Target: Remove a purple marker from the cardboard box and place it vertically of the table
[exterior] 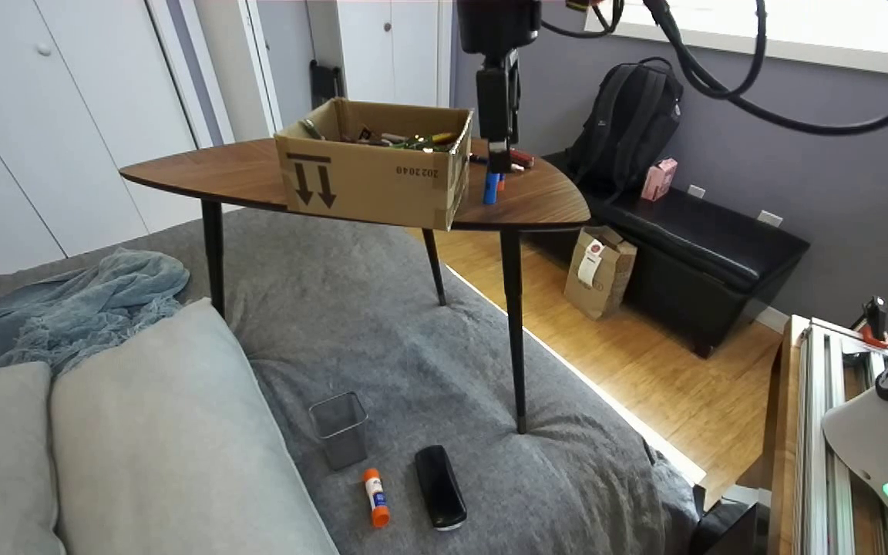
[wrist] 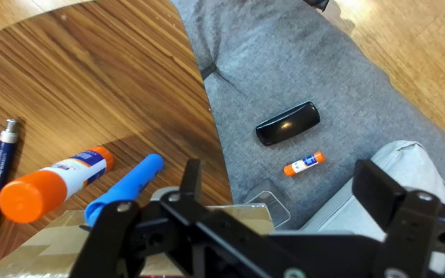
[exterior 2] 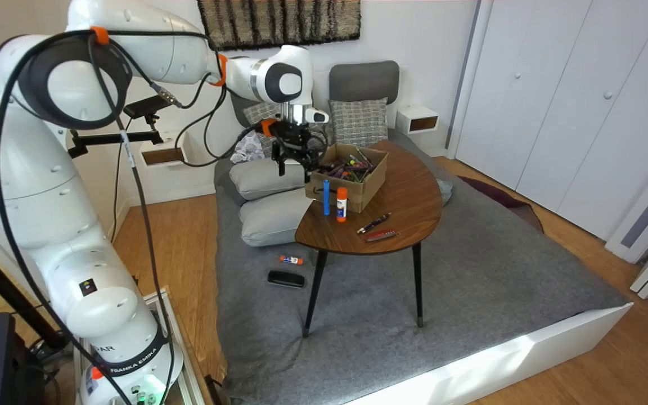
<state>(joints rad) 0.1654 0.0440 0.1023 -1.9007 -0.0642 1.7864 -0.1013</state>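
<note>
The cardboard box (exterior: 371, 189) stands on the table (exterior: 197, 171); both also show in an exterior view, the box (exterior 2: 373, 184) and the tabletop (exterior 2: 411, 180). The box is full of loose markers and pens (exterior 2: 352, 169). Some look purple, but I cannot single out one purple marker. My gripper (exterior 2: 294, 170) is above and beside the box's corner, past the table's edge. In the wrist view the jaws (wrist: 278, 181) are wide apart with nothing between them. A corner of the box (wrist: 242, 218) shows below them, and its inside is mostly hidden.
A blue marker (exterior 2: 326, 198) and a glue stick (exterior 2: 341, 205) stand upright on the table beside the box. A pen (exterior 2: 374, 223) and a red item (exterior 2: 381, 235) lie there. Below are a black case (wrist: 288, 123), another glue stick (wrist: 304, 163) and a clear container (wrist: 270, 208).
</note>
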